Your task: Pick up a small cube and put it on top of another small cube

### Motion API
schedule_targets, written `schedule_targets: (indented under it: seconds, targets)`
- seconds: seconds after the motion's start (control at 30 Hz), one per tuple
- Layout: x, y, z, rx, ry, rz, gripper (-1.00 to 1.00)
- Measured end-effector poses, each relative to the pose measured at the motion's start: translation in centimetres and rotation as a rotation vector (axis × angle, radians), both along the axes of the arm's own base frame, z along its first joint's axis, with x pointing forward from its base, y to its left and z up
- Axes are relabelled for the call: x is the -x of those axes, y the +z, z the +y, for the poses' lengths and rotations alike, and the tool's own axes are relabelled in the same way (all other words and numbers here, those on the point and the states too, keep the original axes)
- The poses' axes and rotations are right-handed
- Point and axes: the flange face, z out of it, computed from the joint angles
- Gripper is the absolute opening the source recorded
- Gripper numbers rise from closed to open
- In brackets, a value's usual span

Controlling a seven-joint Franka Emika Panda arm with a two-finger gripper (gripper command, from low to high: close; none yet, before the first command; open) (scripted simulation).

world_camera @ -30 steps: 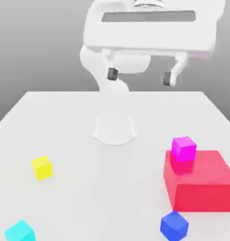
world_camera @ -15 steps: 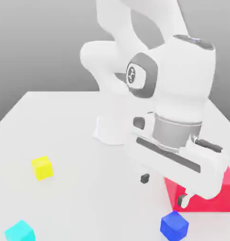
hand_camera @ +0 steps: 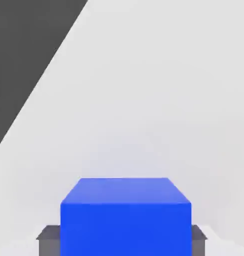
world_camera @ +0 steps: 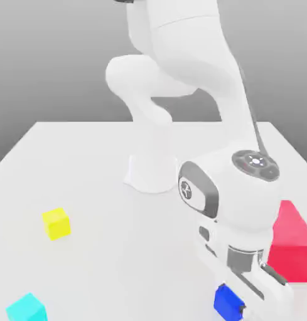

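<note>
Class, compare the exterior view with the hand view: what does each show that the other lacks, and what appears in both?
Exterior view alone: the yellow cube, the cyan cube, the red block and the robot's white arm bent low over the table. Hand view alone: the two dark fingertips pressed against opposite sides of the blue cube, which sits between them. Shared: the blue cube and the white tabletop.

A small plain deep-blue cube [hand_camera: 124, 217], a yellow cube [world_camera: 56, 223], a cyan cube [world_camera: 25, 308] and a large red block [world_camera: 294, 241] sit on a plain white table [world_camera: 86, 175]; the arm [world_camera: 187, 75] is white.
</note>
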Motion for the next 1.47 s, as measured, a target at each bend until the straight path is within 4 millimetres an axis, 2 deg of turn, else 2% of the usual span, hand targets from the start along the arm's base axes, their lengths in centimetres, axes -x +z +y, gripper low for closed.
schedule_targets:
  seconds: [0.03, 0.07, 0.2, 0.23, 0.37, 0.5, 0.57, 0.63, 0.77, 0.83, 1.0, 1.03, 1.27, 1.47]
  targets:
    - [0.1, -0.6, 0.0, 0.001, 0.0, 0.002, -1.0]
    - [0.0, -0.2, 0.0, 0.0, 0.0, 0.001, -1.0]
    - [0.0, 4.2, 0.0, 0.0, -0.001, 0.0, -1.0]
    - [0.1, 5.2, -0.5, 0.004, -0.014, 0.002, -1.0]
    - [1.1, 6.4, -10.4, 0.046, -0.276, 0.023, -1.0]
    - [4.6, 7.6, -20.5, 0.069, -0.587, 0.036, -1.0]
    - [7.9, 8.3, -27.3, 0.071, -0.811, 0.039, -1.0]
    - [12.6, 9.3, -33.2, 0.064, -1.052, 0.037, -1.0]
    - [20.7, 10.9, -38.1, 0.019, -1.404, 0.013, -1.0]
    - [22.4, 10.1, -38.9, 0.005, -1.48, 0.006, -1.0]
    - [23.0, 5.9, -39.2, 0.0, -1.503, 0.003, -1.0]
    - [23.0, 5.1, -39.1, 0.0, -1.503, 0.003, 1.0]
    - [23.1, 4.8, -39.1, 0.0, -1.504, 0.005, 1.0]
    - [23.0, 9.5, -39.2, 0.0, -1.505, 0.005, 1.0]
